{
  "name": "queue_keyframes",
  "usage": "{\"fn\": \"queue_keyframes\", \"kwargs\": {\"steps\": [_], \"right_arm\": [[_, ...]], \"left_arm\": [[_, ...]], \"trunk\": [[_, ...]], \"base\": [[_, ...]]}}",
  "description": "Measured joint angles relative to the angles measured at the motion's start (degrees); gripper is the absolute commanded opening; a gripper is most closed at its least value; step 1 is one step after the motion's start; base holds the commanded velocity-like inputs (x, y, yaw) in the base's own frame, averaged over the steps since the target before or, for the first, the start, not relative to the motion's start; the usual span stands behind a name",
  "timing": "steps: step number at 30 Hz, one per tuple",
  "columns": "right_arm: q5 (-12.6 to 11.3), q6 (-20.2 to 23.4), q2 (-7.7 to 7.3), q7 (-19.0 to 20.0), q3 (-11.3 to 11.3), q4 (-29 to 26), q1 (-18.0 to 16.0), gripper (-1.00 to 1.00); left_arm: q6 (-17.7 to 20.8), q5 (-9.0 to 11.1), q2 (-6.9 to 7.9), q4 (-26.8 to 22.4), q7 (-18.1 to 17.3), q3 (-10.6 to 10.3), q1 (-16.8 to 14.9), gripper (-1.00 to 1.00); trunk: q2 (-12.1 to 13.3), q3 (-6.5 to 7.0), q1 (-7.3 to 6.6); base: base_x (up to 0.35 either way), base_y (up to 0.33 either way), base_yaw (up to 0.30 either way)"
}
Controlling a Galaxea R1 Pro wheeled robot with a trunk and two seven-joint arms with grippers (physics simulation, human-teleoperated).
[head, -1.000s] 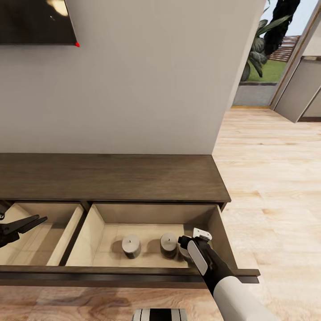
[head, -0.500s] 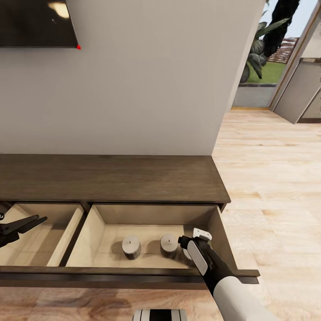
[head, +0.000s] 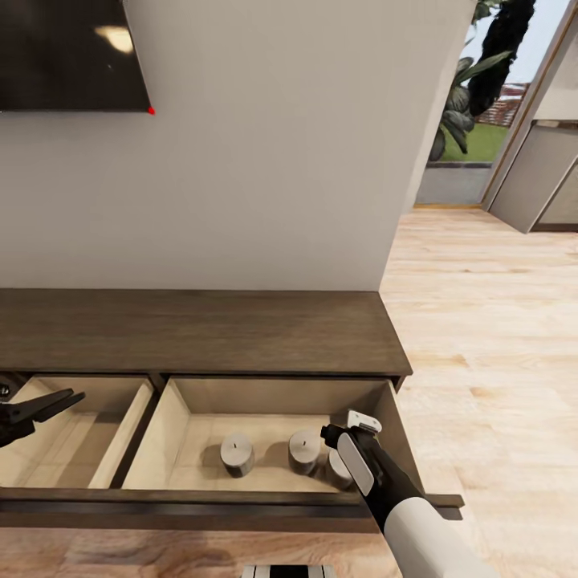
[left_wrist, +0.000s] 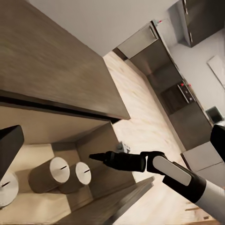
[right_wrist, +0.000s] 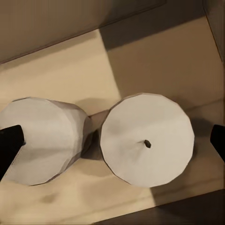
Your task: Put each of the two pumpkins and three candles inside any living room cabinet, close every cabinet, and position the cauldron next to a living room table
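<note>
The long dark-brown cabinet (head: 201, 329) stands against the wall with two drawers pulled out. Three grey-beige candles stand upright on the right drawer's pale floor: one (head: 237, 454), a second (head: 305, 449), and a third (head: 338, 470) half hidden behind my right gripper (head: 331, 440). That gripper is open inside the drawer. In the right wrist view its fingertips (right_wrist: 9, 143) straddle one candle (right_wrist: 147, 140) without touching it, with another candle (right_wrist: 44, 140) beside it. My left gripper (head: 44, 405) hangs open over the left drawer (head: 120, 437), holding nothing. The left wrist view shows the candles (left_wrist: 49, 174) and the right gripper (left_wrist: 96, 157).
A dark screen (head: 64, 56) hangs on the white wall above the cabinet. Pale wood floor (head: 482, 321) opens to the right toward a glazed doorway with plants (head: 474, 96). Grey kitchen cupboards (left_wrist: 178, 89) lie beyond the cabinet's end. The open drawer front (head: 201, 506) runs close before my base.
The whole picture has slid down a little, so the camera moved. The third candle beside my right gripper shows more than before. Both arms keep their places and both grippers stay open.
</note>
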Motion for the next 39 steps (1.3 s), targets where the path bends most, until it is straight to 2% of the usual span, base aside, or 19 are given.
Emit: {"fn": "queue_keyframes", "kwargs": {"steps": [5,8,14,22,26,28,31,36,38,39], "right_arm": [[0.1,0.6,0.0,-0.2,0.1,-0.5,0.0,1.0],[0.2,1.5,0.0,-0.3,0.4,-0.7,0.0,1.0],[0.4,7.5,0.0,-0.4,0.6,-4.3,0.0,1.0],[0.5,12.3,0.0,-0.5,0.7,-5.9,0.0,1.0],[0.2,17.3,0.0,-0.5,0.7,-9.4,0.1,1.0],[0.1,18.8,0.0,-0.5,0.7,-10.2,0.1,1.0],[0.1,21.4,0.0,-0.5,0.8,-10.6,0.1,1.0],[0.1,24.5,0.0,-0.4,0.9,-10.7,0.2,1.0],[0.1,25.0,0.0,-0.3,0.9,-10.8,0.2,1.0],[0.1,25.2,0.0,-0.4,0.9,-10.8,0.2,1.0]], "left_arm": [[0.0,-4.4,-0.14,-0.1,0.0,-0.3,0.0,1.0],[0.0,-5.9,-0.27,-0.1,0.0,-0.4,0.0,1.0],[-0.1,-9.3,-0.41,-0.1,0.0,-0.4,0.0,1.0],[-0.1,-13.3,-0.51,-0.1,-0.1,-1.7,-0.1,1.0],[-0.2,-14.2,-0.58,-0.1,0.0,-1.9,-0.1,1.0],[-0.3,-14.2,-0.76,-0.2,2.1,-1.9,-0.1,1.0],[-0.3,-14.2,-1.93,-0.4,6.5,-2.0,-0.2,1.0],[-0.4,-14.2,-3.06,-0.4,9.9,-2.0,-0.3,1.0],[-0.3,-14.2,-3.67,-0.5,12.0,-2.8,-0.3,1.0],[-0.3,-14.2,-3.89,-0.6,12.8,-4.0,-0.3,1.0]], "trunk": [[2.0,0.9,-1.1],[3.2,1.44,-1.76],[5.6,2.51,-3.08],[8.8,3.95,-4.83],[10.4,4.67,-5.71],[11.2,5.03,-6.15],[12.4,5.56,-6.81],[14.4,6.46,-7.91],[15.2,6.82,-8.35],[15.6,7.0,-8.57]], "base": [[0.0,0.0,0.0],[0.0,0.0,0.0],[0.0,0.0,0.0],[0.0,0.0,0.0],[0.0,0.0,0.0],[0.0,0.0,0.0],[0.0,0.0,0.0],[0.0,0.0,0.0],[0.0,0.0,0.0],[0.0,0.0,0.0]]}}
